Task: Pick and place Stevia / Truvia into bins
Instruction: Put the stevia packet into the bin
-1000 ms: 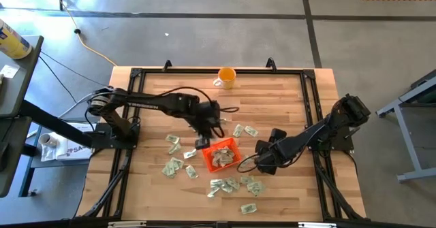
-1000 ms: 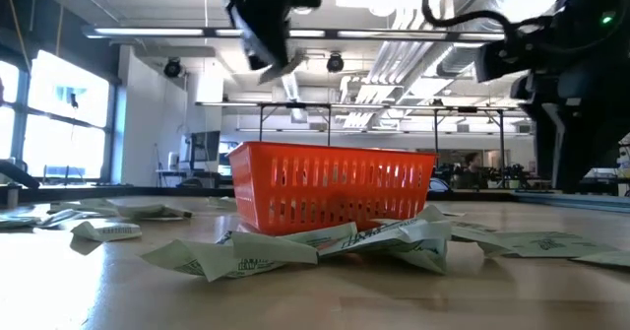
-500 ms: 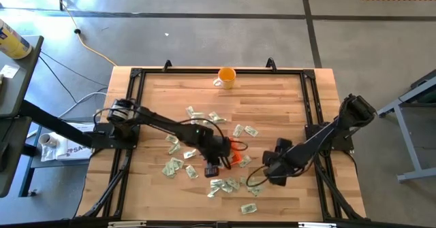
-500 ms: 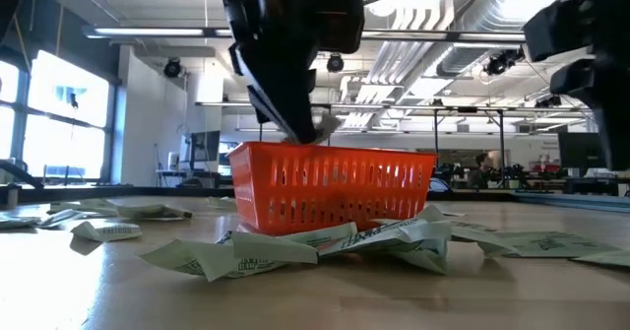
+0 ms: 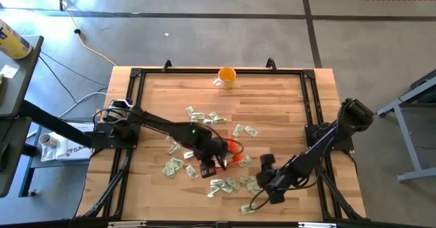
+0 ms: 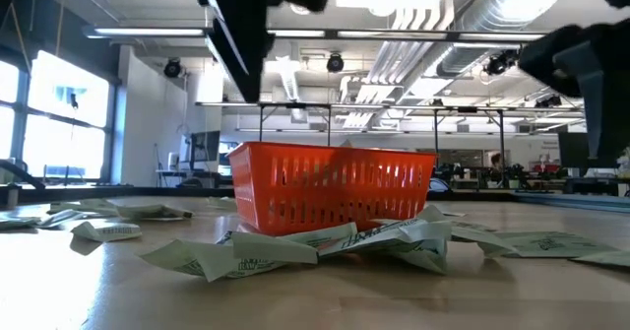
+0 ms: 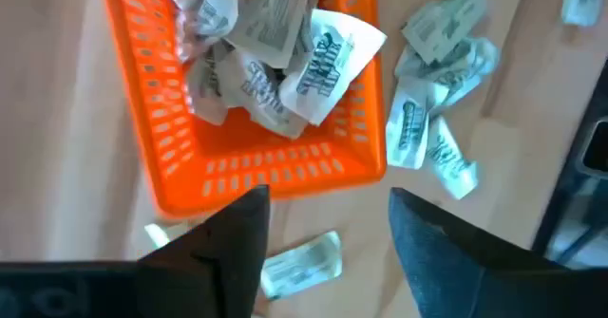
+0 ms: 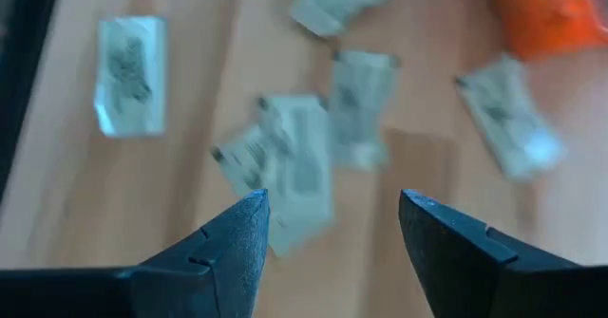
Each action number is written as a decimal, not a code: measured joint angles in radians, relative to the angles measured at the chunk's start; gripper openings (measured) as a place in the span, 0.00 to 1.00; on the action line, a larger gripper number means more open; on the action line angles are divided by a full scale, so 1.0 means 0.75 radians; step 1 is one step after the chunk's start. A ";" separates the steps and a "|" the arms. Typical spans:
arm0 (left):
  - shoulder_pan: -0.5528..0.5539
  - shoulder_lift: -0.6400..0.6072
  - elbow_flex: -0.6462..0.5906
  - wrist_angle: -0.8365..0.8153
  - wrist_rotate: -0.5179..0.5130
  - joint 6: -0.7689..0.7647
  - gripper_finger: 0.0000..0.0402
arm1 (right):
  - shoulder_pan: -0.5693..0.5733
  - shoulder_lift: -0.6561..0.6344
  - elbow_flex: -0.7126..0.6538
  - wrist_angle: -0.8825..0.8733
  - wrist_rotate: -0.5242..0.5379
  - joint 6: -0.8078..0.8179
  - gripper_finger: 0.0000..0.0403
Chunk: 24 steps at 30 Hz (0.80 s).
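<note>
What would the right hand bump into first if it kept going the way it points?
Probably the loose sachets lying on the table straight ahead of the open right hand, beside the orange tray. How far off they are is unclear.

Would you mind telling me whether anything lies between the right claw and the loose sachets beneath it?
Nothing visible does. The right claw hangs open over a cluster of sachets on bare table, and only air shows between its fingers and the paper.
</note>
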 joint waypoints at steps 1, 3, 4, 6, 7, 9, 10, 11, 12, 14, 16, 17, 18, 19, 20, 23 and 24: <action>-0.023 0.000 0.022 -0.042 -0.047 0.014 0.64 | -0.008 0.025 0.000 0.046 -0.019 0.000 0.56; -0.065 0.000 0.056 -0.115 -0.117 0.025 0.65 | -0.028 0.080 0.000 0.117 -0.071 0.059 0.56; -0.084 0.000 0.067 -0.137 -0.140 0.025 0.65 | -0.037 0.103 0.000 0.139 -0.092 0.097 0.56; -0.117 -0.001 0.073 -0.184 -0.169 0.017 0.65 | -0.050 0.138 0.000 0.168 -0.123 0.163 0.56; -0.129 -0.001 0.073 -0.215 -0.184 0.010 0.64 | -0.055 0.149 0.001 0.175 -0.133 0.197 0.56; -0.144 0.000 0.072 -0.260 -0.208 -0.001 0.62 | -0.061 0.167 0.010 0.177 -0.145 0.260 0.55; -0.144 0.000 0.072 -0.276 -0.212 -0.001 0.61 | -0.061 0.173 0.011 0.183 -0.150 0.272 0.54; -0.143 -0.005 0.072 -0.294 -0.213 0.003 0.60 | -0.061 0.179 0.011 0.188 -0.153 0.275 0.53; -0.141 -0.012 0.068 -0.307 -0.216 0.013 0.58 | -0.059 0.186 0.011 0.197 -0.154 0.276 0.52; -0.140 -0.027 0.061 -0.322 -0.225 0.039 0.56 | -0.057 0.204 0.011 0.203 -0.165 0.286 0.49; -0.140 -0.045 0.045 -0.335 -0.250 0.061 0.55 | -0.057 0.225 0.013 0.210 -0.183 0.295 0.44; -0.140 -0.052 0.036 -0.338 -0.252 0.068 0.54 | -0.057 0.237 0.016 0.212 -0.181 0.310 0.42; -0.140 -0.060 0.026 -0.336 -0.254 0.071 0.53 | -0.057 0.247 0.018 0.213 -0.180 0.326 0.39; -0.140 -0.071 0.011 -0.332 -0.255 0.071 0.53 | -0.057 0.257 0.018 0.213 -0.181 0.346 0.35; -0.140 -0.082 -0.005 -0.336 -0.255 0.070 0.52 | -0.058 0.264 0.018 0.213 -0.184 0.368 0.32; -0.140 -0.101 -0.035 -0.340 -0.256 0.065 0.51 | -0.071 0.256 0.017 0.221 -0.214 0.390 0.22; -0.140 -0.105 -0.045 -0.351 -0.257 0.064 0.50 | -0.078 0.245 0.016 0.224 -0.229 0.390 0.19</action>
